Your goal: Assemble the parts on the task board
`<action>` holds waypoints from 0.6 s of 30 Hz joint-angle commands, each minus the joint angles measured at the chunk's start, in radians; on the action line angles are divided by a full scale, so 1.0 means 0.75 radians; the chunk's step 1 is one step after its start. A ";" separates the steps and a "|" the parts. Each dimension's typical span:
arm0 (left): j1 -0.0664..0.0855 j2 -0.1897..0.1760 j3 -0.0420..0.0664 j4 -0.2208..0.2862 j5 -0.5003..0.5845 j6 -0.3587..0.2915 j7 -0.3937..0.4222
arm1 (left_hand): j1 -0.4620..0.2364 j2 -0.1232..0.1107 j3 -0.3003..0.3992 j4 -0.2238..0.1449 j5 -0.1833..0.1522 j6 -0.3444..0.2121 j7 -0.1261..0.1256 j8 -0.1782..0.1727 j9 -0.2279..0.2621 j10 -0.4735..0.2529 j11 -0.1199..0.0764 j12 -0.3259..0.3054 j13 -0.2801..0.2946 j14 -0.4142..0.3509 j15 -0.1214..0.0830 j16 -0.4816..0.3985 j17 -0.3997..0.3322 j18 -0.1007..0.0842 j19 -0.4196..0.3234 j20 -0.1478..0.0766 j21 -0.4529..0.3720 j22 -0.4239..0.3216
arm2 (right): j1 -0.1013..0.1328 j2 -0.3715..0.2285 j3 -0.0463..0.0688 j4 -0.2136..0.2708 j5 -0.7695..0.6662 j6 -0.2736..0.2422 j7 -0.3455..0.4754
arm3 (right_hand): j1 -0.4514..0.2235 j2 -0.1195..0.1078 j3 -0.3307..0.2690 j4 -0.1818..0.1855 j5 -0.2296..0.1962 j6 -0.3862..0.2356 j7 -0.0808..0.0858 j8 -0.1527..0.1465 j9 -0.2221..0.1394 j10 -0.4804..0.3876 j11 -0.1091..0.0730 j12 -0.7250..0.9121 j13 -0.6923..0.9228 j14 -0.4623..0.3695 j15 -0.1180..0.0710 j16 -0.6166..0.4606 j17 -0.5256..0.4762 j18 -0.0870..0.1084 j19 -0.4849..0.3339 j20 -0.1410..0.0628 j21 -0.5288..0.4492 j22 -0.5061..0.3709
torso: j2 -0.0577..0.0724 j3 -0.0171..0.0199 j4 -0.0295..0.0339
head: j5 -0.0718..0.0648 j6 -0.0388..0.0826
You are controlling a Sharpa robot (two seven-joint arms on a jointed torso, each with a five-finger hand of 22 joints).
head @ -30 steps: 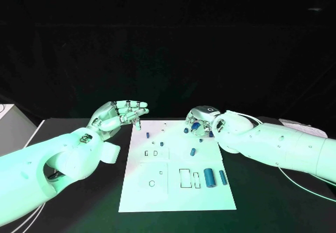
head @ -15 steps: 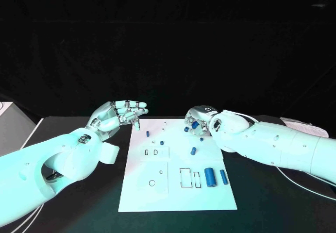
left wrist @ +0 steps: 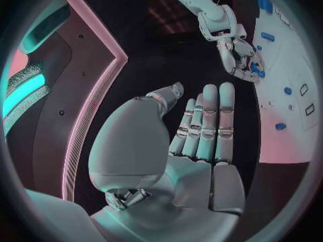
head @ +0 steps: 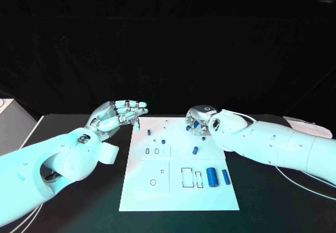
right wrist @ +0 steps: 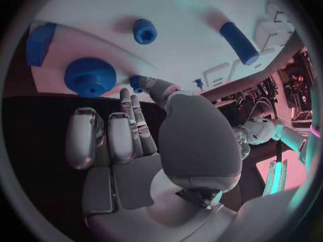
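Task board: white plate lying mid-table, carrying scattered blue parts; two long blue cylinders are lying near its right edge.
Left hand: hovering beside the board's far left corner, fingers loosely spread, holding nothing.
Right hand: down at the far right corner, pinching a small blue part.

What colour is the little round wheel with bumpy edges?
Blue. The toothed wheel shows best in the right wrist view.

- black surface under everything
- white box at the far left edge of the surface
- white papers at the far right edge
- black backdrop behind
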 commanded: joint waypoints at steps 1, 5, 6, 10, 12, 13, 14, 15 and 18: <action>0.001 0.000 0.002 0.006 -0.009 0.019 0.002 | -0.009 0.001 0.016 -0.001 0.002 -0.002 0.018 0.004 0.003 -0.005 0.001 0.006 0.001 0.002 -0.003 0.009 0.002 0.020 -0.007 0.000 0.012 0.003 | 0.001 0.003 0.000 0.000 -0.030 0.032 -0.015 | -0.008 0.012 0.000 0.010 -0.004 -0.005 -0.010 -0.004 0.004 0.004 -0.006 -0.001 0.003 0.033 0.006 0.003 -0.003 -0.006 0.005 -0.002 0.003 -0.001 | 0.008 0.0006 0.0034 | 0.000 -0.001; 0.001 -0.001 0.004 0.006 -0.010 0.019 0.001 | -0.007 0.002 0.019 -0.002 0.002 -0.002 0.018 0.004 0.003 -0.006 0.001 0.006 0.001 0.001 -0.003 0.010 0.002 0.020 -0.007 0.000 0.014 0.004 | 0.001 0.002 0.000 0.002 -0.031 0.035 -0.018 | -0.008 0.020 0.003 0.017 -0.003 0.002 -0.014 -0.001 0.008 0.020 -0.010 0.003 0.007 0.033 0.003 0.007 -0.001 -0.009 0.010 -0.004 0.011 0.013 | 0.011 0.0015 0.0018 | -0.001 0.001; 0.001 -0.001 0.004 0.006 -0.010 0.019 0.000 | -0.007 0.002 0.019 -0.002 0.002 -0.002 0.018 0.004 0.003 -0.006 0.001 0.006 0.001 0.001 -0.003 0.010 0.002 0.020 -0.007 0.000 0.014 0.004 | 0.001 0.002 0.000 0.003 -0.031 0.034 -0.018 | -0.006 0.024 0.005 0.021 -0.003 0.009 -0.016 0.003 0.012 0.032 -0.014 0.006 0.009 0.033 0.000 0.010 0.001 -0.010 0.013 -0.006 0.016 0.021 | 0.012 0.0019 0.0010 | 0.000 0.002; 0.001 -0.002 0.004 0.004 -0.010 0.019 0.000 | -0.007 0.002 0.019 -0.002 0.002 -0.002 0.018 0.004 0.003 -0.006 0.001 0.006 0.001 0.001 -0.003 0.010 0.002 0.020 -0.007 0.000 0.014 0.004 | 0.001 -0.001 0.000 0.012 -0.028 0.027 -0.016 | -0.001 0.031 0.013 0.026 0.002 0.030 -0.020 0.015 0.022 0.056 -0.019 0.009 0.015 0.033 -0.005 0.015 0.002 -0.012 0.017 -0.011 0.024 0.034 | 0.016 0.0019 -0.0003 | 0.000 0.005; 0.001 -0.002 0.005 0.003 -0.011 0.019 -0.001 | -0.007 0.002 0.019 -0.002 0.002 -0.002 0.018 0.004 0.003 -0.006 0.001 0.006 0.001 0.001 -0.003 0.010 0.002 0.020 -0.007 0.000 0.014 0.004 | 0.001 -0.001 0.000 0.017 -0.025 0.020 -0.014 | 0.002 0.033 0.015 0.026 0.003 0.035 -0.021 0.019 0.024 0.061 -0.021 0.009 0.016 0.033 -0.006 0.016 0.001 -0.013 0.019 -0.012 0.028 0.039 | 0.018 0.0023 0.0002 | 0.001 0.007; 0.001 -0.002 0.005 0.002 -0.011 0.019 -0.001 | -0.007 0.002 0.019 -0.002 0.002 -0.002 0.018 0.004 0.003 -0.006 0.001 0.006 0.001 0.001 -0.003 0.010 0.002 0.020 -0.007 0.000 0.014 0.004 | 0.001 -0.002 0.000 0.020 -0.024 0.016 -0.013 | 0.005 0.038 0.020 0.027 0.006 0.046 -0.022 0.025 0.029 0.071 -0.023 0.010 0.019 0.033 -0.008 0.019 0.003 -0.014 0.021 -0.014 0.030 0.043 | 0.019 0.0024 0.0008 | 0.001 0.007; 0.001 -0.002 0.005 0.001 -0.011 0.019 -0.001 | -0.007 0.002 0.019 -0.002 0.002 -0.002 0.018 0.004 0.003 -0.006 0.001 0.006 0.001 0.001 -0.003 0.010 0.002 0.020 -0.007 0.000 0.014 0.004 | 0.001 -0.002 0.000 0.024 -0.021 0.011 -0.012 | 0.006 0.039 0.021 0.028 0.006 0.050 -0.022 0.027 0.031 0.074 -0.023 0.010 0.019 0.033 -0.008 0.019 0.002 -0.014 0.021 -0.015 0.031 0.045 | 0.021 0.0021 0.0021 | 0.001 0.010; 0.001 -0.002 0.005 0.000 -0.011 0.018 -0.002 | -0.007 0.002 0.019 -0.002 0.002 -0.002 0.018 0.004 0.003 -0.006 0.001 0.006 0.001 0.001 -0.003 0.010 0.002 0.020 -0.007 0.000 0.014 0.004 | 0.001 -0.002 0.000 0.025 -0.021 0.009 -0.012 | 0.008 0.041 0.023 0.028 0.008 0.055 -0.023 0.031 0.034 0.079 -0.024 0.010 0.021 0.033 -0.009 0.021 0.003 -0.014 0.022 -0.016 0.033 0.048 | 0.022 0.0020 0.0025 | 0.001 0.011; 0.001 -0.002 0.005 -0.003 -0.011 0.018 -0.003 | -0.007 0.002 0.019 -0.002 0.002 -0.002 0.018 0.004 0.003 -0.006 0.001 0.006 0.001 0.001 -0.003 0.010 0.002 0.020 -0.007 0.000 0.014 0.004 | 0.000 -0.004 0.000 0.029 -0.018 -0.006 -0.013 | 0.014 0.049 0.031 0.028 0.012 0.072 -0.027 0.041 0.043 0.096 -0.029 0.010 0.025 0.033 -0.013 0.024 0.003 -0.016 0.026 -0.019 0.039 0.057 | 0.022 0.0015 0.0039 | 0.000 0.012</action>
